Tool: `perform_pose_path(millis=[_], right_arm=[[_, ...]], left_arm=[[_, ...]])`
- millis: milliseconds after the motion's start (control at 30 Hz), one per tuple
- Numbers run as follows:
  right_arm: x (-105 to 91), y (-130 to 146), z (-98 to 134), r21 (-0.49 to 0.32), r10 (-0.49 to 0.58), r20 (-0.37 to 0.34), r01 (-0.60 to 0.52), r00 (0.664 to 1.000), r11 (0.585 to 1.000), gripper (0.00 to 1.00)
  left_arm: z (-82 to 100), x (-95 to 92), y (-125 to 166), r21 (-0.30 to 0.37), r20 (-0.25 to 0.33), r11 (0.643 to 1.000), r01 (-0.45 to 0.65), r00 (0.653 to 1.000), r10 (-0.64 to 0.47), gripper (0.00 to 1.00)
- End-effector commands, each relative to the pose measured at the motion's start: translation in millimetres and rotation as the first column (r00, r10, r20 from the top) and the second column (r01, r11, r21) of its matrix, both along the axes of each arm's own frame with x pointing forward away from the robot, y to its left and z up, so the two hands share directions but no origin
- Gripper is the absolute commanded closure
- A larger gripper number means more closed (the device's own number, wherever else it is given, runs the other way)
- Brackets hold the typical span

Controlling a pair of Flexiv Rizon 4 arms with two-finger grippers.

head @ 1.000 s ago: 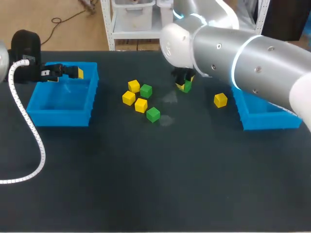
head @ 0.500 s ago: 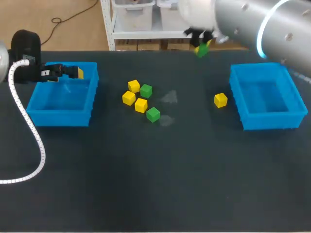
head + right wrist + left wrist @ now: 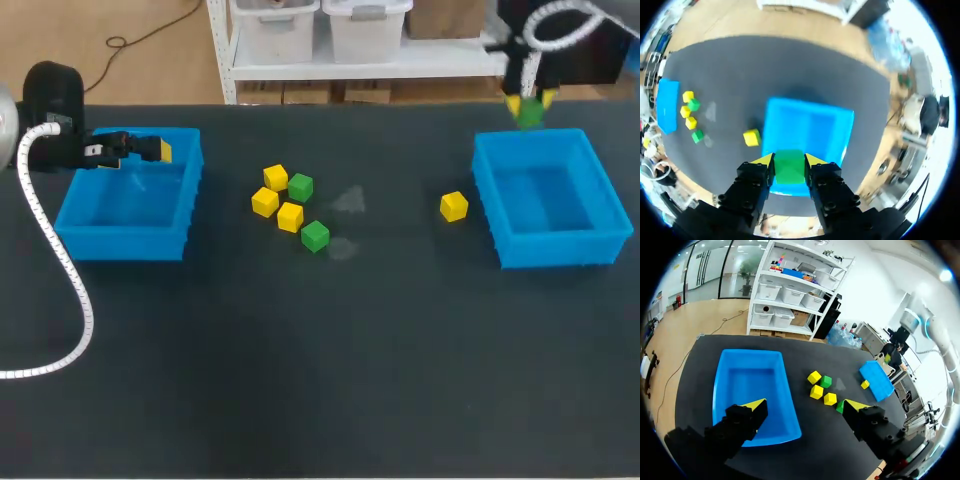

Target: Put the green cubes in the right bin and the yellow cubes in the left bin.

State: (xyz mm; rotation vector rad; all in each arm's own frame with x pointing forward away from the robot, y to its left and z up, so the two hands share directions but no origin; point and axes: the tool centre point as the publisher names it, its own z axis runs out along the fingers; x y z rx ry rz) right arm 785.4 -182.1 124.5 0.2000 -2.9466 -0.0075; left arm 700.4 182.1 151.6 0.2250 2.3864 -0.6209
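green cube [image 3: 789,170], level, pinched in right gripper [image 3: 789,160] over right bin [image 3: 815,125]; left gripper [image 3: 805,405] spread wide, empty.

right arm [image 3: 521,62]: cut off past the table [image 3: 300,350] far right corner
held green cube [image 3: 529,114]: sides covered by right gripper [image 3: 530,102]
loose green cube [image 3: 840,407]: half hidden behind left gripper [image 3: 805,405]

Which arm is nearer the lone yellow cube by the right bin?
Right: its jaws hang over the right bin beside the yellow cube; left jaws over the left bin.
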Motion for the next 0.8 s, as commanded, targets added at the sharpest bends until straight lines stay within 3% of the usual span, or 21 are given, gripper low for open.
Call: perform_pose_path(millis=[33,100,133,167,433,600,800], right_arm=[[-69.0,-25.3,-26.2,0.145,-0.087,0.609,-0.003,0.789,0.989,1.00],[-72.1,-28.0,-35.4,0.145,-0.092,0.591,0.006,0.802,0.989,1.00],[-72.7,-28.9,-37.8,0.141,-0.095,0.583,0.015,0.807,0.990,0.65],[-72.9,-29.2,-39.1,0.139,-0.094,0.582,0.015,0.807,0.990,0.00],[-65.9,-12.5,-16.3,0.098,-0.045,0.612,-0.019,0.789,0.995,0.00],[-63.6,36.7,3.3,0.065,0.057,0.635,-0.126,0.771,0.990,0.00],[-74.6,119.6,10.3,0.045,0.190,0.641,-0.284,0.744,0.958,0.00]], left_arm=[[-1.6,-0.3,2.1,-0.010,0.007,1.000,0.006,1.000,-0.006,0.00],[-1.6,-0.3,2.1,-0.010,0.007,1.000,0.006,1.000,-0.006,0.00],[-1.6,-0.3,2.1,-0.010,0.007,1.000,0.006,1.000,-0.006,0.00],[-1.6,-0.3,2.1,-0.010,0.007,1.000,0.006,1.000,-0.006,0.00],[-1.6,-0.3,2.1,-0.010,0.007,1.000,0.006,1.000,-0.006,0.00],[-1.6,-0.3,2.1,-0.010,0.007,1.000,0.006,1.000,-0.006,0.00],[-1.6,-0.3,2.1,-0.010,0.007,1.000,0.006,1.000,-0.006,0.00]])
